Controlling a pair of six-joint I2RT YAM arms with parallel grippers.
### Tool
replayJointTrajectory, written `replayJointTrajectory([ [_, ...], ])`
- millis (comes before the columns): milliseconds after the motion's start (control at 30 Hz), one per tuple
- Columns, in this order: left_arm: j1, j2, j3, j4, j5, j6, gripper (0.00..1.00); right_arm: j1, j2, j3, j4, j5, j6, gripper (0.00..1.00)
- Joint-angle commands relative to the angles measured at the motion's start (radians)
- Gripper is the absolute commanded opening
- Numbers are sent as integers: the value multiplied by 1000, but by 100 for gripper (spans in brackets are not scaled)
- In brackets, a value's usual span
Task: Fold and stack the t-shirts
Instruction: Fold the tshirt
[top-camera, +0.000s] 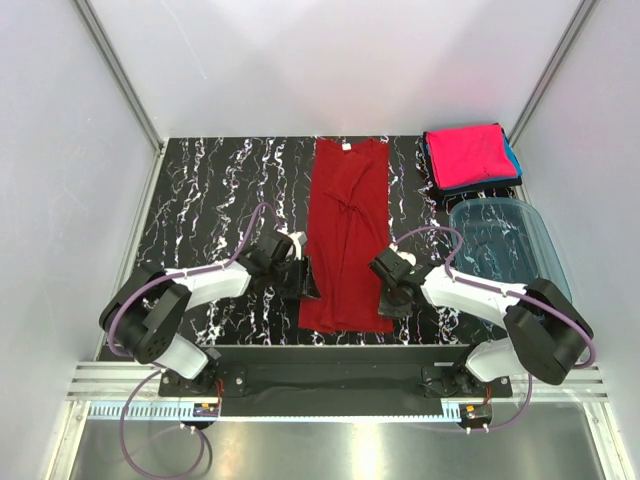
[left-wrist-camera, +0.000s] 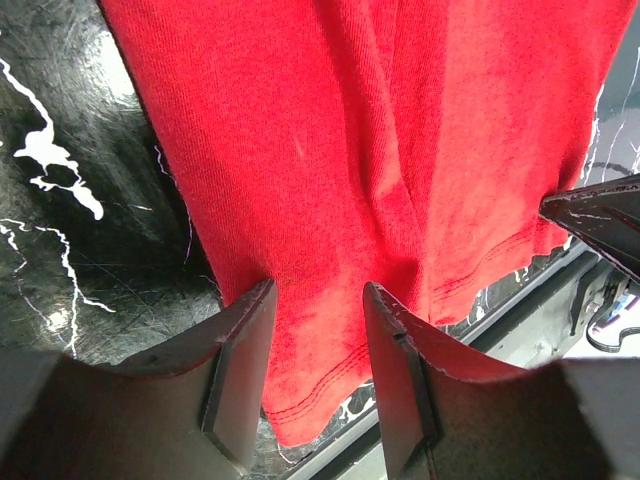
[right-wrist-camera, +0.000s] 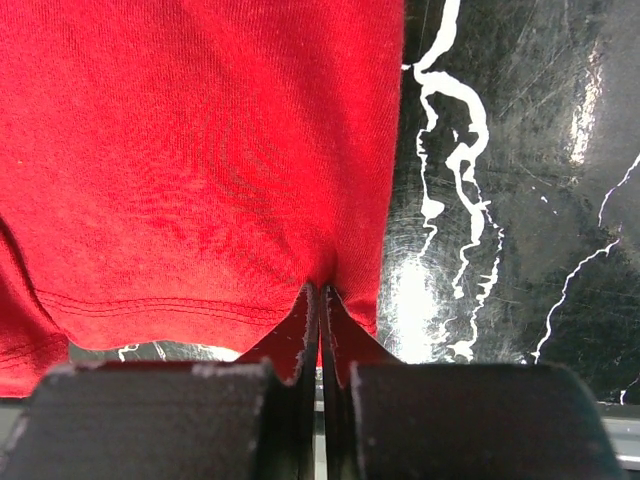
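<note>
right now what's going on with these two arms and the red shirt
A dark red cotton t-shirt lies as a long, narrow strip on the black marble-patterned table, and both arms are at its near hem. The right gripper is shut, pinching the hem close to its right corner. The left gripper is open, its jaws straddling the hem on the left side. A folded bright pink t-shirt sits on a teal-blue t-shirt at the far right, beyond a translucent blue plastic tub.

I see a black tabletop with white marble veining. A translucent blue plastic tub sits on the tabletop's right side, toward the near corner. Plain white enclosure walls stand on three sides. A ribbed aluminium rail runs along the near edge.
</note>
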Motion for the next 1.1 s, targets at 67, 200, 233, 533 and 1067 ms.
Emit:
replayJointTrajectory([
  [67,-4,11,-22,-21,-86,15,47,15,-51,1,-66,60,36,0],
  [200,-4,22,-22,-37,-102,23,47,15,-104,1,-113,84,39,0],
  [233,-4,25,-22,-37,-103,23,47,15,-110,-2,-116,82,41,0],
  [533,-4,42,-20,-50,-114,31,47,15,-125,-5,-149,111,41,0],
  [1067,-5,65,-31,-61,-140,35,46,15,-229,-22,-212,185,99,0],
])
